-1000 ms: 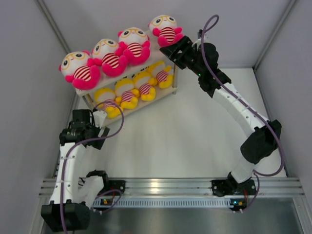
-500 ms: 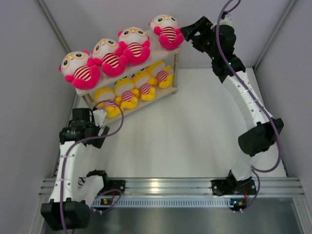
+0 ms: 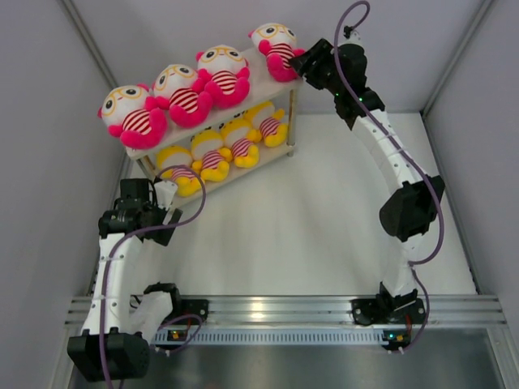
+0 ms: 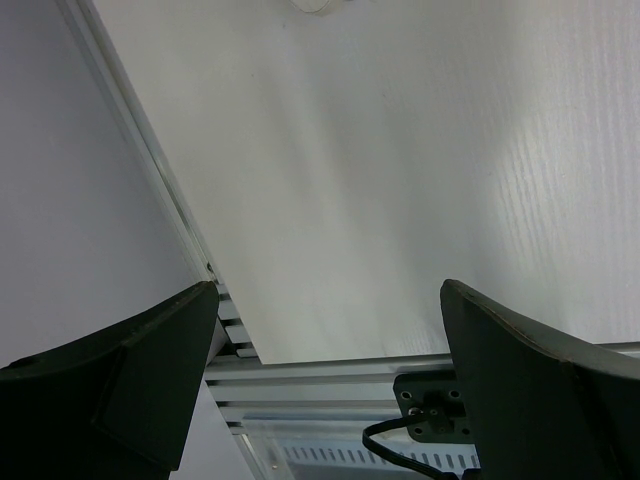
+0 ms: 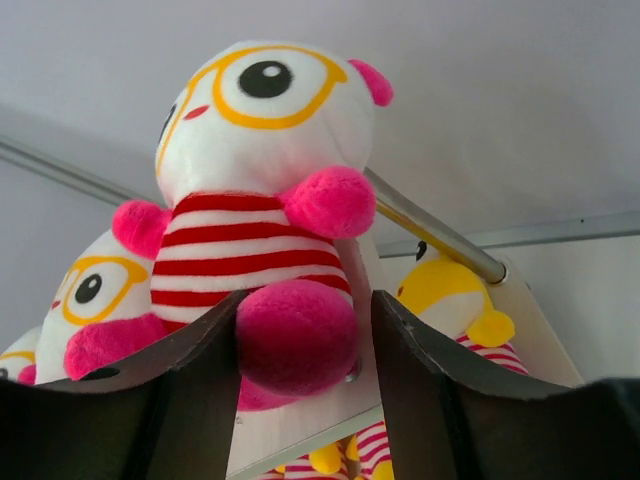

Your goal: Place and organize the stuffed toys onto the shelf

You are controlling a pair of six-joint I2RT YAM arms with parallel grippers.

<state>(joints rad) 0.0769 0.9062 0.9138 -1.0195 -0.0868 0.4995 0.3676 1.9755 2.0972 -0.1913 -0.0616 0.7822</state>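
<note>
Pale grey panel walls (image 3: 32, 121) box in a matte white tabletop (image 3: 324, 211), with slim metal struts (image 3: 87, 40) up the back corners. A ribbed silver aluminium rail (image 3: 284, 306) crosses the near edge. The light is soft and even.

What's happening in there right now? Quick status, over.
Left claw open, empty. Right claw around end pink toy's foot, grip unclear. All eight toys on shelf, pink above, yellow below. Nothing in the way.

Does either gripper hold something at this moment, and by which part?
The left gripper is open and empty. The right gripper has a finger on each side of one foot of the pink toy; whether they squeeze it cannot be told.
</note>
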